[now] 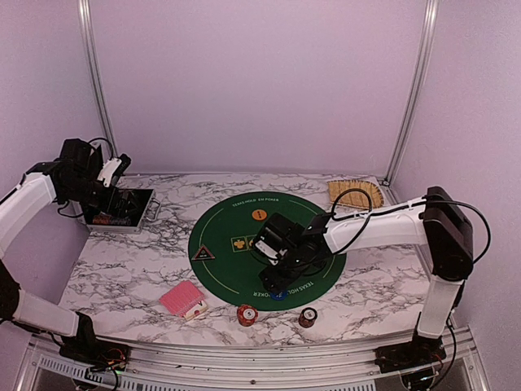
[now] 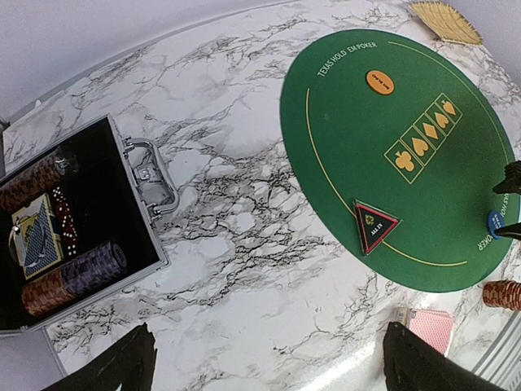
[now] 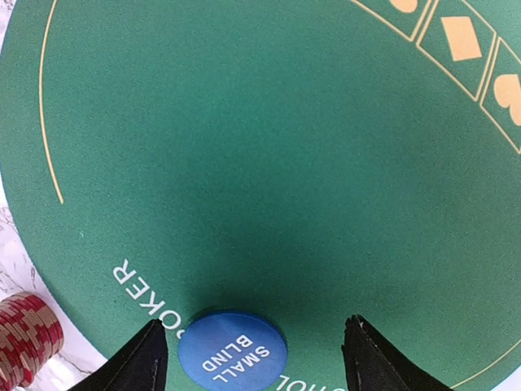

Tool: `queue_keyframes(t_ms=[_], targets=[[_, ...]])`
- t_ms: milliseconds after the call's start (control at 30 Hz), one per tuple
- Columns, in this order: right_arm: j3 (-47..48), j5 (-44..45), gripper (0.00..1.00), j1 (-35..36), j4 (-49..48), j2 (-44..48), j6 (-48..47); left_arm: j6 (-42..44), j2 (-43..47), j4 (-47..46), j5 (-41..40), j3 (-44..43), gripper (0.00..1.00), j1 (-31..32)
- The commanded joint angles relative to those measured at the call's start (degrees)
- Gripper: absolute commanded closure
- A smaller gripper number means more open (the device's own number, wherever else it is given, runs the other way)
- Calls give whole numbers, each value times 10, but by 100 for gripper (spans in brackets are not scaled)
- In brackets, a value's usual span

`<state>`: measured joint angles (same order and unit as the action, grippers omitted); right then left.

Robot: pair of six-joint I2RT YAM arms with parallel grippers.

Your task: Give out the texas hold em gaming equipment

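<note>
The blue round button (image 3: 232,350) marked SMALL BLIND lies on the green mat (image 3: 244,163) near its front edge. My right gripper (image 3: 254,326) is open just above it, one finger on each side, not touching; the button sits nearer the left finger. In the top view the right gripper (image 1: 273,278) hovers over the blue button (image 1: 278,295). The orange button (image 1: 259,214) and the dark triangular marker (image 1: 203,252) lie on the mat (image 1: 224,236). Red-backed cards (image 1: 181,297) and two chip stacks (image 1: 247,313) (image 1: 308,317) sit on the marble in front. My left gripper (image 2: 269,366) is open and empty.
An open metal case (image 1: 122,210) with more chips and a card deck stands at the left, under my left gripper (image 1: 114,183). A woven straw tray (image 1: 356,194) lies at the back right. A red chip stack (image 3: 24,338) stands just left of the right gripper.
</note>
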<state>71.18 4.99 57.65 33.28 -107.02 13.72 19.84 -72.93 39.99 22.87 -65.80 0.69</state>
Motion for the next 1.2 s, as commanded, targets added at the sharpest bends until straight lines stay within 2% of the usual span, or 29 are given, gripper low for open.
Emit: queue_keyframes(t_ms=[0,567,667,800,933,1167], targets=[[1,-3,28,12,6,-11,3,17,16,29,-7,11,1,-3],[-50,26,45,7,5,11,16,15,17,34,-3,6,1,-3],[-52,27,44,7,9,18,19,17,18,35,-5,6,1,-3],[-29,22,37,15,9,21,20,17,18,35,-2,7,1,-3],[-2,16,35,26,8,10,23,17,18,35,-3,7,1,-3],[-10,5,35,27,-5,1,32,19,18,35,-2,7,1,-3]])
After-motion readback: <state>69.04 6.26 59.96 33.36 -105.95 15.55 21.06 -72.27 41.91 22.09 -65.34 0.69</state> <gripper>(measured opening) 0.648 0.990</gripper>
